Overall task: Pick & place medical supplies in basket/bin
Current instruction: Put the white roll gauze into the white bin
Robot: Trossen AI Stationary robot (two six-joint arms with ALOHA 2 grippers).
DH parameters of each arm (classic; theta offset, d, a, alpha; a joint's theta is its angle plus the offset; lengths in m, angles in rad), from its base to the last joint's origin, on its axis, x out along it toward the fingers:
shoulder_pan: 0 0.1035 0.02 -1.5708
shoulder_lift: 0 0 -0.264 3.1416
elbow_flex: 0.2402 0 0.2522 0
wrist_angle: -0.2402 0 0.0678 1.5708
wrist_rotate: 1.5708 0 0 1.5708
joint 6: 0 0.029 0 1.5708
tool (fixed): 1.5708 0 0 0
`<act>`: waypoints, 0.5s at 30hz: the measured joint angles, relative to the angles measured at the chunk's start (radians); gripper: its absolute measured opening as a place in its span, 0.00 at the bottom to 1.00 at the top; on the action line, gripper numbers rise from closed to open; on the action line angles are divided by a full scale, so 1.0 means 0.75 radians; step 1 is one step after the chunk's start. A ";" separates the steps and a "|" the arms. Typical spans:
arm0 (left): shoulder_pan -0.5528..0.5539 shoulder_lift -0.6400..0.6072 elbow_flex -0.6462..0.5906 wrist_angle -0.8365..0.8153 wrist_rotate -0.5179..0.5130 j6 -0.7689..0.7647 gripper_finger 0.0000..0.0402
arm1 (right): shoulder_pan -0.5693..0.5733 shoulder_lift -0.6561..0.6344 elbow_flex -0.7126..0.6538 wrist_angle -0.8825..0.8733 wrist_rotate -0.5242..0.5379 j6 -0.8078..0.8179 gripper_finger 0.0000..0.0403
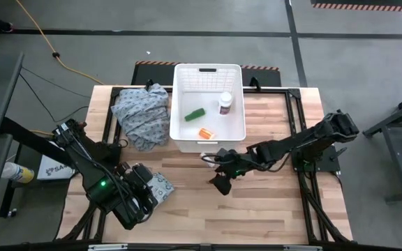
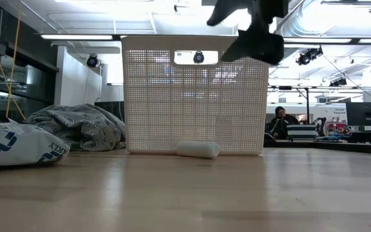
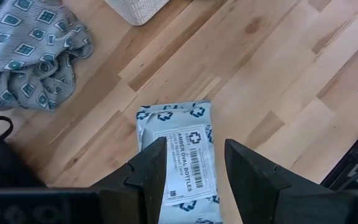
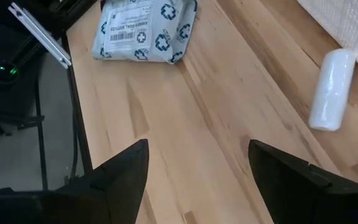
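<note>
The white perforated bin (image 1: 208, 104) stands at the table's far middle. Inside it lie the green stick-shaped box (image 1: 194, 114), the white pill bottle (image 1: 225, 103) and the orange piece (image 1: 206, 132). The white tube (image 4: 331, 90) lies on the table against the bin's near wall (image 2: 197, 149). The flat pale packet (image 3: 179, 149) with blue crosses lies flat on the table's near left (image 1: 160, 187). My left gripper (image 3: 191, 171) hovers open above the packet, one finger over each side of its label. My right gripper (image 4: 197, 174) is open and in the air, near side of the bin (image 1: 222, 183), with the tube ahead of it.
The crumpled grey-blue patterned cloth (image 1: 144, 115) lies left of the bin. Bare wood stretches across the table's near half and right of the bin (image 1: 278, 118). A person (image 2: 279, 119) sits in the room far behind the table.
</note>
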 joint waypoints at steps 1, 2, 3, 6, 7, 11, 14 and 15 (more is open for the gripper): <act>0.000 0.000 0.000 0.002 0.000 0.009 0.49 | 0.000 0.000 -0.014 0.014 0.001 0.001 0.66; 0.000 0.000 0.000 0.003 0.000 0.019 0.49 | 0.000 0.000 -0.023 0.024 0.003 0.000 0.66; 0.000 0.000 0.000 0.003 0.000 0.021 0.49 | 0.003 0.000 -0.026 0.027 0.004 0.000 0.66; 0.000 0.000 0.000 0.003 0.001 0.035 0.49 | 0.021 0.000 -0.025 0.046 0.033 -0.001 0.66; 0.000 0.000 0.000 0.004 0.003 0.039 0.49 | 0.031 0.000 -0.025 0.050 0.050 -0.004 0.66; 0.000 0.000 0.000 0.004 0.005 0.059 0.49 | 0.070 0.001 -0.025 0.044 0.130 -0.011 0.66; 0.000 0.000 0.000 0.003 0.005 0.059 0.49 | 0.099 0.007 -0.025 0.037 0.213 -0.014 0.66; 0.000 0.000 0.000 0.003 0.005 0.062 0.49 | 0.108 0.012 -0.025 0.031 0.245 -0.025 0.66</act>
